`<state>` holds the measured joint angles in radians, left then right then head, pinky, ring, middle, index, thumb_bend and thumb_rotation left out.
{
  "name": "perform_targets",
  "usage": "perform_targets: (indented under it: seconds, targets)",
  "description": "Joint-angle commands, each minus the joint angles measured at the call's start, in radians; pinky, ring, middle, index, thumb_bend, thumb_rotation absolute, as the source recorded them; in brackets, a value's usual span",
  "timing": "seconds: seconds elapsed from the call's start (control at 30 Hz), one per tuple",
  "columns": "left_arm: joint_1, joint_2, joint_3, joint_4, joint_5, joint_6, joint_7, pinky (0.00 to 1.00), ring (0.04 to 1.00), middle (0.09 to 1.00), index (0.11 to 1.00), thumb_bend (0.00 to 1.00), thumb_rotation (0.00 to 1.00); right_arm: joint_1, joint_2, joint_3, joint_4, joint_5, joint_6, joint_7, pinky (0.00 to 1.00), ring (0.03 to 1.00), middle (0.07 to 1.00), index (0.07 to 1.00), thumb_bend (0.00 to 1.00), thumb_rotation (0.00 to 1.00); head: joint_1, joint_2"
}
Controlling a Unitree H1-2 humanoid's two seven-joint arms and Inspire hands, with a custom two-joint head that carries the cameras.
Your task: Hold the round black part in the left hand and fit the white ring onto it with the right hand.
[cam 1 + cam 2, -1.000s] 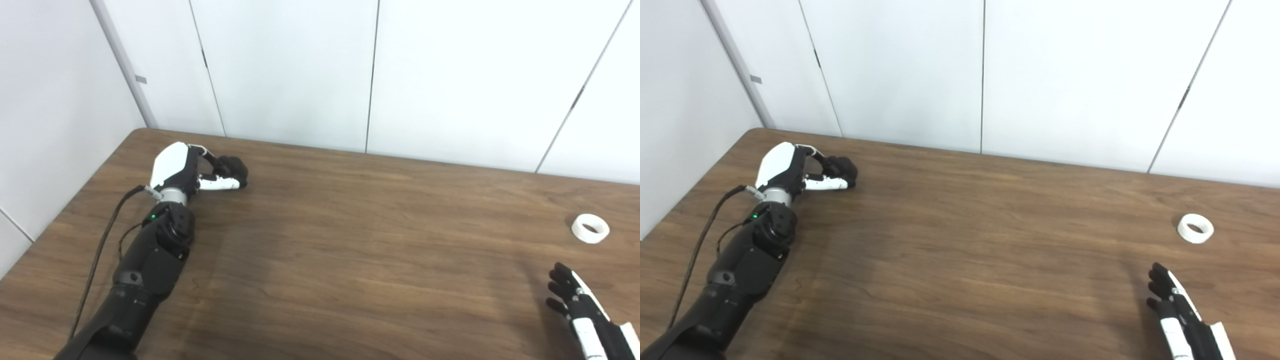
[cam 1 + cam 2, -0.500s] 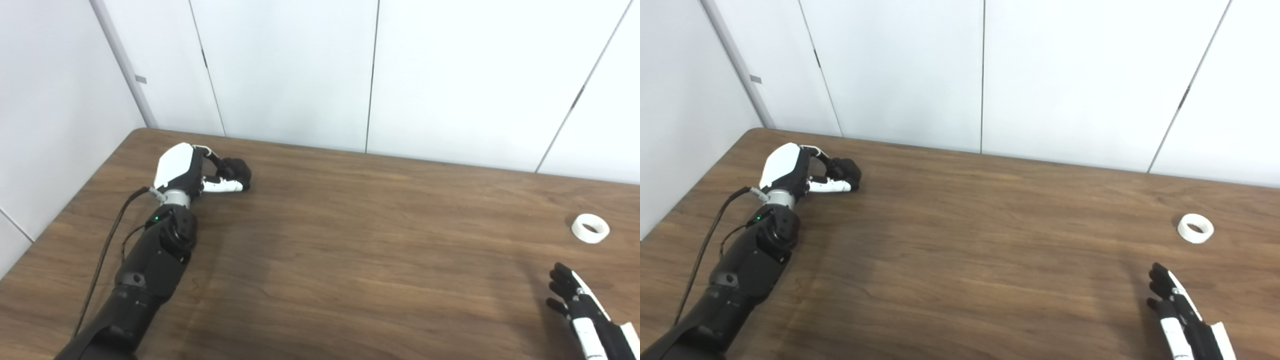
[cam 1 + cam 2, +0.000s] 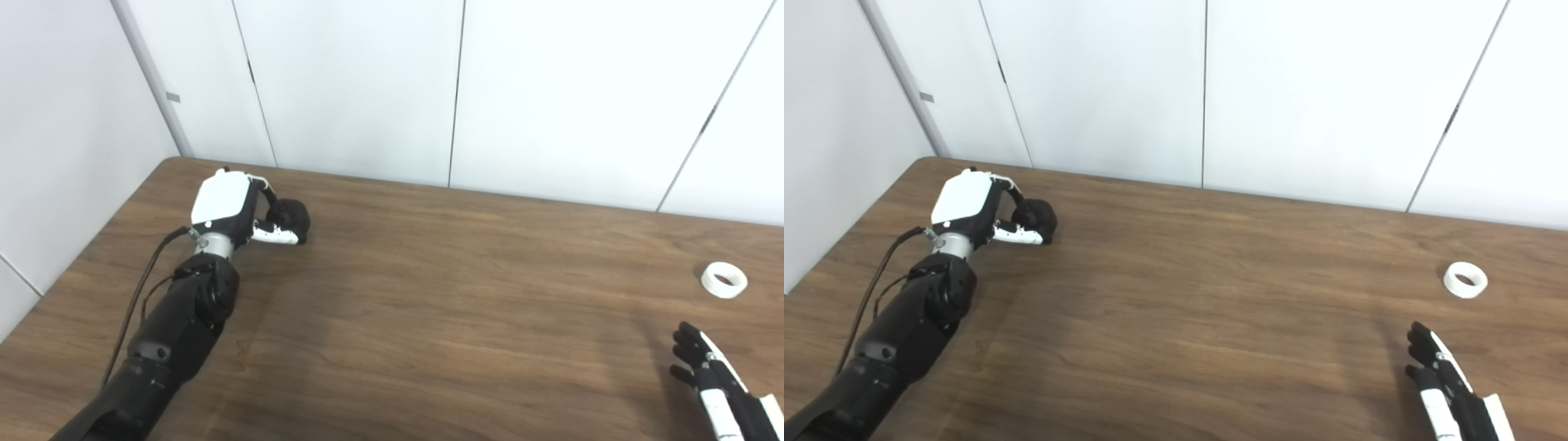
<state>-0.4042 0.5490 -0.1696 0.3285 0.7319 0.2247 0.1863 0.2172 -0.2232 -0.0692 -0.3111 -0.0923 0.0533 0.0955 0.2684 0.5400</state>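
My left hand is at the far left of the wooden table, its fingers and thumb closed around the round black part. The part looks slightly raised off the tabletop. The white ring lies flat on the table at the far right, on its own. My right hand rests low at the bottom right corner, well short of the ring, fingers stretched out and apart, holding nothing.
White wall panels run close behind the table's far edge. A black cable trails along my left forearm. The table's left edge slants just beside the left arm.
My left hand has risen a little and shifted slightly right with the black part in it, the wrist turning upward. The right hand and the ring have stayed put.
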Motion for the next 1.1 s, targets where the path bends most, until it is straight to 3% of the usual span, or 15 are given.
perform_targets:
  seconds: [0.0,0.3,0.57,0.83,1.07]
  targets:
    - [-0.021,0.033,0.008,-0.054,0.026,0.008,0.001,1.0,0.888,0.768,0.483,0.52,0.05,0.001,-0.004,-0.004,-0.022,-0.014,0.021,-0.009,0.85,0.914,0.92,0.914,0.51,0.97,0.001,0.001]
    - [0.028,-0.009,0.018,-0.235,0.021,0.05,-0.085,1.0,0.888,0.759,0.484,0.52,0.05,-0.006,-0.002,-0.004,-0.021,-0.023,0.028,-0.009,0.84,0.91,0.916,0.907,0.52,0.97,-0.012,0.008]
    - [0.086,-0.062,-0.016,-0.417,0.07,0.069,-0.168,1.0,0.879,0.75,0.485,0.52,0.05,-0.005,0.003,-0.001,-0.03,-0.022,0.04,-0.01,0.84,0.913,0.923,0.912,0.52,0.96,-0.018,0.009]
    - [0.134,-0.111,-0.055,-0.525,0.141,0.075,-0.236,1.0,0.884,0.77,0.485,0.52,0.05,-0.005,0.018,0.011,-0.038,-0.043,0.044,-0.018,0.82,0.91,0.923,0.912,0.49,0.95,-0.056,0.013]
    - [0.169,-0.149,-0.109,-0.569,0.206,0.041,-0.28,1.0,0.894,0.775,0.485,0.52,0.05,-0.006,0.029,0.029,-0.038,-0.085,0.035,-0.035,0.79,0.888,0.904,0.895,0.51,0.96,-0.105,0.023]
